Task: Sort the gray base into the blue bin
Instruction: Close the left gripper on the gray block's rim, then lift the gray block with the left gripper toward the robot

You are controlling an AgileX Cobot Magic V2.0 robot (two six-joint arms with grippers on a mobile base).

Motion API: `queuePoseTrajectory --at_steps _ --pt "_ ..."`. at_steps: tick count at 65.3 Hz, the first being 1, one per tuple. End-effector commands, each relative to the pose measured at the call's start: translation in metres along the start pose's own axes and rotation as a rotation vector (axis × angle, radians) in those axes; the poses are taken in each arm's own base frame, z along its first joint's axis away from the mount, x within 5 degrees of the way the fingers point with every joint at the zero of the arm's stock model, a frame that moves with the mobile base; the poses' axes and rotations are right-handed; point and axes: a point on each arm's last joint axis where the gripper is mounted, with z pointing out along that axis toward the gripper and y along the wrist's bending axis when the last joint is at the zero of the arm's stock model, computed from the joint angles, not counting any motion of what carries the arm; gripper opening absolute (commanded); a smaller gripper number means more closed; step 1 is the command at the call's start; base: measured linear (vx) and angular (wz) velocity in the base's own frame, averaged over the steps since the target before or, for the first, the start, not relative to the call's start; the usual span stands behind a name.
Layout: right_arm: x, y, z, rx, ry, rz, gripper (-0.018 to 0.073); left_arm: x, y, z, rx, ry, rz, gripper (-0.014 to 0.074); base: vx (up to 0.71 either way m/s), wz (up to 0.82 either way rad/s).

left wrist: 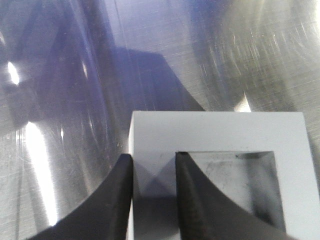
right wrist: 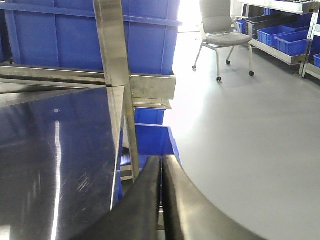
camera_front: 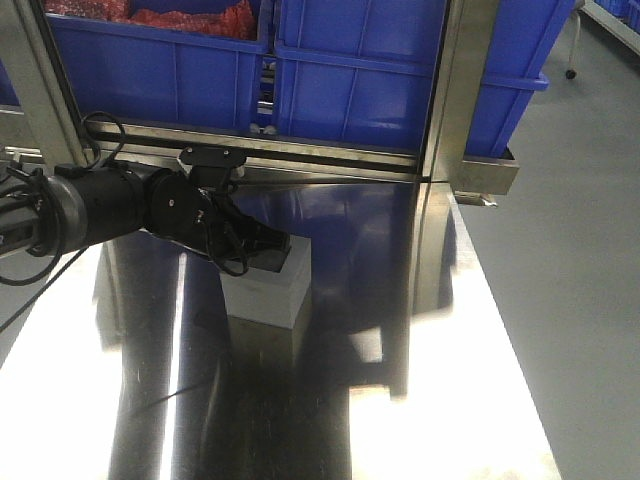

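Overhead lights streak white glare across the steel table (camera_front: 480, 400); pictures slightly soft, reflections blue-tinted.

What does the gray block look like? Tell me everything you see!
The gray base is a light-gray, matte, plastic-looking block with a square recess in its top face. It sits flat on the shiny steel table. The left gripper pinches one wall: one black finger outside, one inside the recess.

front: above, facing table (camera_front: 480, 350) | left wrist: close over table | right wrist: past table edge
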Motion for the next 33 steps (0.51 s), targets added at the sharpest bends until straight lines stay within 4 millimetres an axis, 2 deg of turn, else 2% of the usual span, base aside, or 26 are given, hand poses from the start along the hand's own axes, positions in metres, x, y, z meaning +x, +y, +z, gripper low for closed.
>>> queuePoseTrajectory --at_steps 1,8,16,28,33 --pt "-0.006 0.0 0.0 0.0 -0.075 -0.013 -0.0005 -0.008 -0.003 -0.015 0.006 -0.025 0.004 -0.0008 0.0 0.0" --pt "-0.006 0.0 0.0 0.0 -0.075 -0.013 -0.0005 -0.011 -0.003 -0.02 0.011 -0.051 0.005 -0.0008 0.0 0.0" --pt "-0.006 0.0 0.0 0.0 -0.075 -0.013 -0.0005 -0.019 -0.006 -0.037 0.027 -0.13 0.008 -0.0008 0.0 0.0" --pt "-0.006 0.0 0.0 0.0 -0.075 -0.013 -0.0005 -0.024 -0.01 -0.09 0.072 -0.367 0.012 -0.0008 0.0 0.0" --pt "-0.006 0.0 0.0 0.0 -0.075 -0.013 -0.0005 -0.019 -0.009 -0.113 0.086 -0.453 0.011 -0.0008 0.0 0.0"
